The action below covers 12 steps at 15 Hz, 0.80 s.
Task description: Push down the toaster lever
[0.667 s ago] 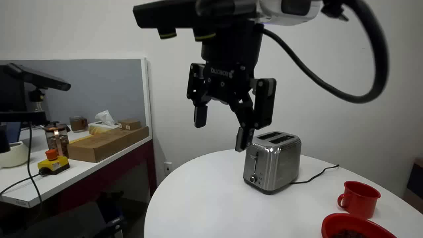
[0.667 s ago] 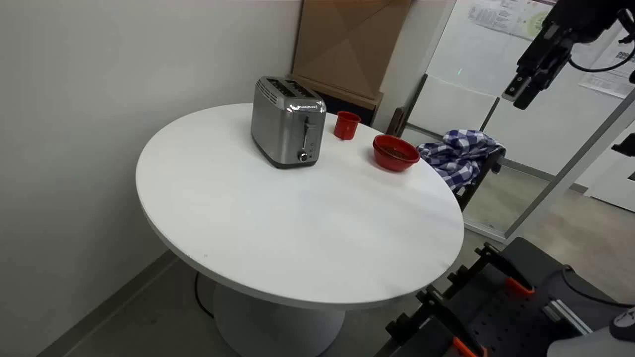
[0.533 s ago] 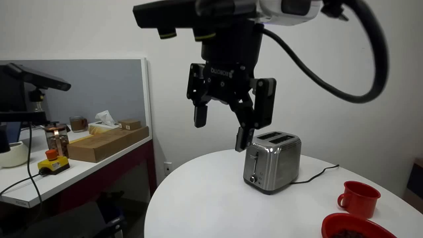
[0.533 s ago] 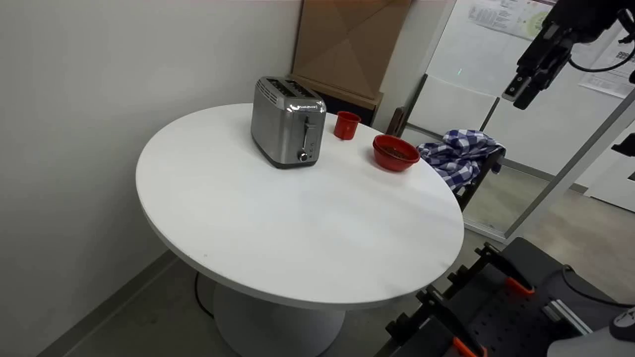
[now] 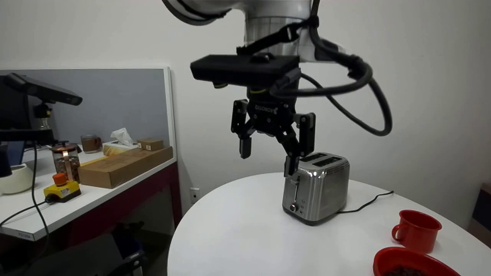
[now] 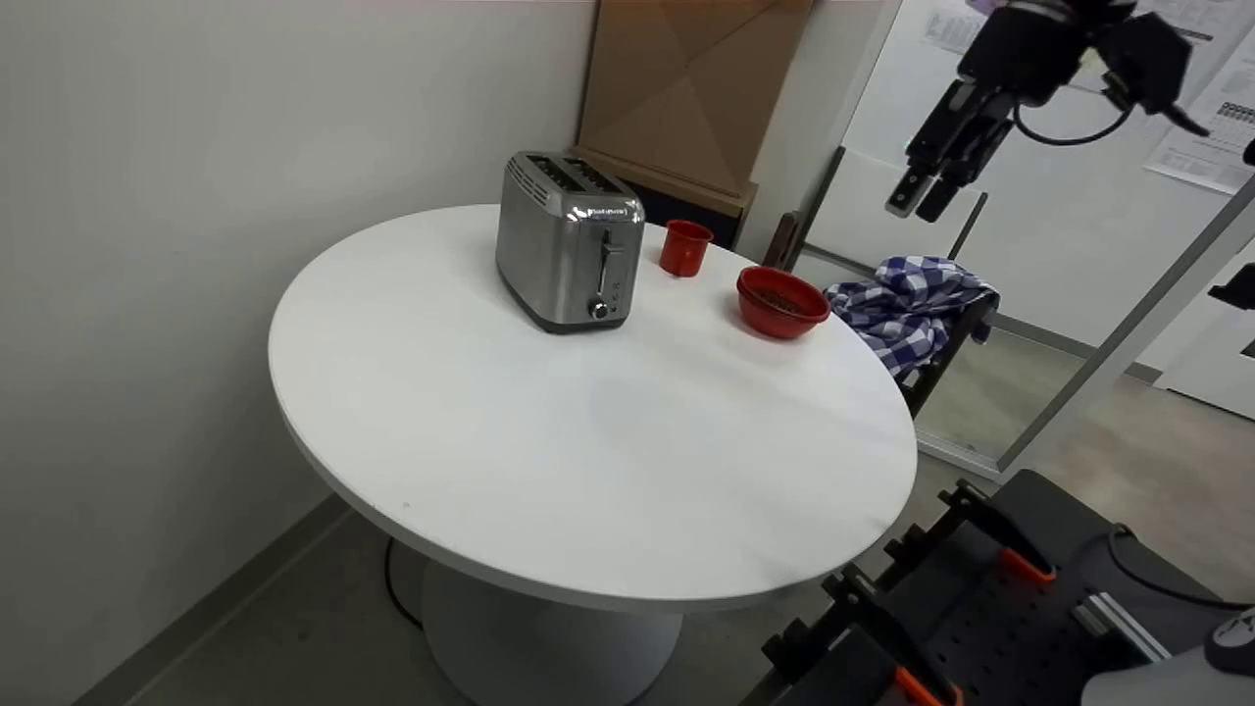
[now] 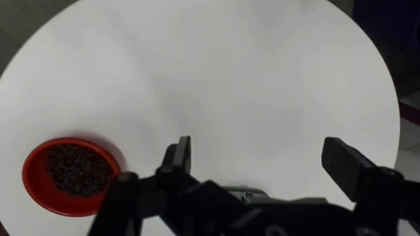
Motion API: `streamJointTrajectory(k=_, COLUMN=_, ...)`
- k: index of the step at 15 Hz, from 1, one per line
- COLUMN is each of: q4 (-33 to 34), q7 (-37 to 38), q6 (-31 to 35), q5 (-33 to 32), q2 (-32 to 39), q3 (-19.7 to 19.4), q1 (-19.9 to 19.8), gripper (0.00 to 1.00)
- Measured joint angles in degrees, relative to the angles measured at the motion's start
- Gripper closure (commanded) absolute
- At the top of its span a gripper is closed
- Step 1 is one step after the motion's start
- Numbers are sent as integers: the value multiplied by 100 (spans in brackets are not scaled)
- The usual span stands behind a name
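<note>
The silver toaster [image 5: 330,191] stands upright on the round white table; it also shows in an exterior view [image 6: 544,250]. Its lever [image 6: 610,251] sits near the top of the slot on the end face, above a round dial. The lever also shows in an exterior view [image 5: 295,181], just below a fingertip. My gripper [image 5: 268,157] is open and empty, in the air above the table; it also shows in an exterior view [image 6: 922,198], well apart from the toaster. In the wrist view the open gripper [image 7: 257,150] hides most of the toaster [image 7: 237,192]; the lever is not distinguishable there.
A red bowl [image 6: 775,327] with dark contents and a red mug [image 6: 683,250] stand on the white table [image 6: 588,471] beside the toaster. The bowl also shows in the wrist view [image 7: 49,200]. A power cord [image 5: 368,205] runs from the toaster. A wall stands behind.
My arm and gripper have moved toward the table and toaster: leftward in an exterior view, and lower and farther from the camera in an exterior view. The jaws stay open. The toaster has not moved.
</note>
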Motion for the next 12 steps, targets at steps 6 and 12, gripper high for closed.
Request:
streamJointTrajectory(k=6, q4=904, q7=-63, q6=1268, q5=977, q2=1766, q3=385, q1=510, gripper=56)
streamJointTrajectory(k=12, q4=1711, q7=-86, q6=2257, q5=1023, q2=3075, q3=976, q1=342, gripper=99)
